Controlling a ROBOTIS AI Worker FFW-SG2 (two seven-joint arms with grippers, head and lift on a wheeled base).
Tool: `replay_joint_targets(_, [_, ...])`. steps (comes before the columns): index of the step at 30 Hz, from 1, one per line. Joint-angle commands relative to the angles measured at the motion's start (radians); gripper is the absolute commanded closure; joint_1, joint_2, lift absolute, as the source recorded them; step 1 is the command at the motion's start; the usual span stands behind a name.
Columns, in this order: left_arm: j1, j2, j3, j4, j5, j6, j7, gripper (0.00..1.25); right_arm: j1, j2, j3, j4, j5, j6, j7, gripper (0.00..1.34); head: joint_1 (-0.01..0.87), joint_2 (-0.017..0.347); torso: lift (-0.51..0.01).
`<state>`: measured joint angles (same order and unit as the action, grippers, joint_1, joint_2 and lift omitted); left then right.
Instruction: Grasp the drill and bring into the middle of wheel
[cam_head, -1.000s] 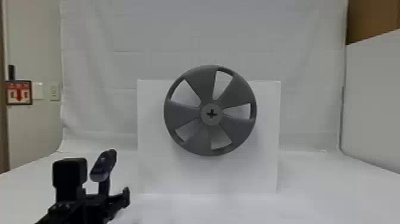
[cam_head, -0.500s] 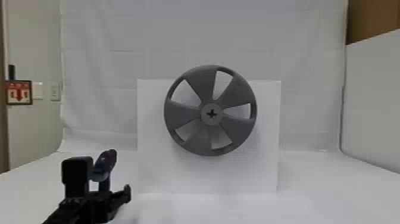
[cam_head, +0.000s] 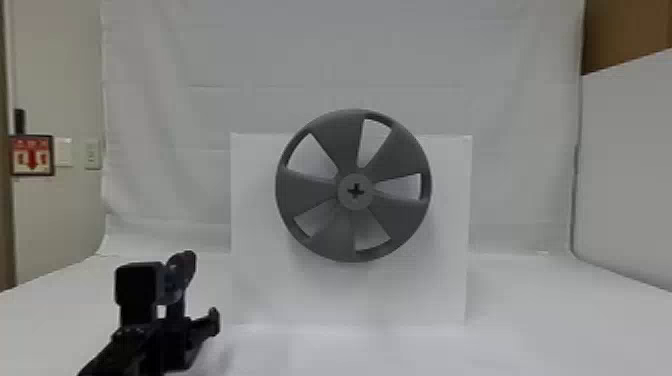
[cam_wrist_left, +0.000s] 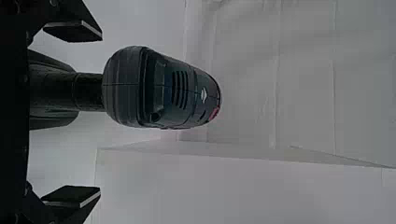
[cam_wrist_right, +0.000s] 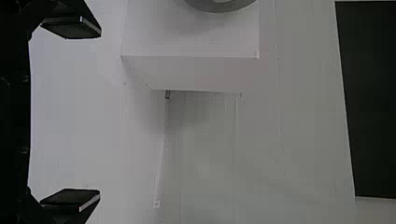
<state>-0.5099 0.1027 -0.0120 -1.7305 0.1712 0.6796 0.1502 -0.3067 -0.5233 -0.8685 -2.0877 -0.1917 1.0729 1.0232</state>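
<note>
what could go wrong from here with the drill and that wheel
The open left hand has the drill nearer one finger than the other, so closing might shove or tip it. The drill's bulky head above a slim handle may make it top-heavy. Later, the small cross-shaped recess in the wheel could be easy to miss.

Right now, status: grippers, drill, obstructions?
Left gripper open, drill upright, lined up between its fingers, unclamped. Right gripper open. Nothing seen between left fingers and drill.
</note>
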Motion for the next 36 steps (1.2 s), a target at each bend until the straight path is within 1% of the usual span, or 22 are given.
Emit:
replay_joint_targets(1, [-0.013,0.000,0.001,0.035,-0.004,-0.014,0.005,0.13,0.001,0.000,0.000,0.000,0.000,0.001,0.000,0.09,0.054,0.031,-0.403])
replay_joint_targets(6, [-0.018,-0.003,0.006,0.048,-0.009,-0.032,0.019,0.13,0.012,0.002,-0.003,0.000,-0.002,0.001,0.000,0.09,0.054,0.031,-0.403])
replay_joint_targets(16, [-0.039,-0.001,0.009,0.072,-0.019,-0.032,0.019,0.14,0.015,0.006,-0.006,0.000,-0.002,0.001,0.000,0.09,0.054,0.031,-0.403])
replay_joint_targets(19, [-0.042,-0.001,0.009,0.075,-0.019,-0.032,0.019,0.18,0.015,0.006,-0.006,0.000,-0.002,0.001,0.000,0.09,0.054,0.031,-0.403])
replay_joint_targets(21, [-0.042,-0.001,0.007,0.077,-0.019,-0.032,0.019,0.28,0.015,0.006,-0.006,0.000,-0.002,0.001,0.000,0.09,0.054,0.031,-0.403])
replay_joint_targets(22, [-0.042,-0.001,0.007,0.077,-0.018,-0.032,0.019,0.36,0.015,0.006,-0.007,0.000,0.000,0.001,0.000,0.09,0.054,0.031,-0.403])
replay_joint_targets(23, [-0.042,-0.001,0.006,0.077,-0.015,-0.032,0.019,0.48,0.014,0.006,-0.007,0.000,0.000,0.001,0.000,0.09,0.054,0.031,-0.403])
replay_joint_targets(24, [-0.042,-0.001,0.007,0.078,-0.013,-0.032,0.019,0.56,0.014,0.006,-0.009,0.000,-0.002,0.001,0.000,0.09,0.054,0.031,-0.403])
replay_joint_targets(25, [-0.042,-0.001,0.006,0.078,-0.013,-0.032,0.019,0.61,0.014,0.006,-0.009,0.000,-0.002,0.001,0.000,0.09,0.054,0.031,-0.403])
replay_joint_targets(31, [-0.042,-0.001,0.003,0.078,-0.007,-0.023,0.019,0.66,0.008,0.006,-0.007,0.000,-0.002,0.001,0.000,0.09,0.054,0.031,-0.403])
replay_joint_targets(36, [-0.042,-0.001,0.004,0.078,0.005,-0.009,0.019,0.83,0.006,0.006,-0.006,0.000,0.000,0.001,0.000,0.09,0.054,0.031,-0.403])
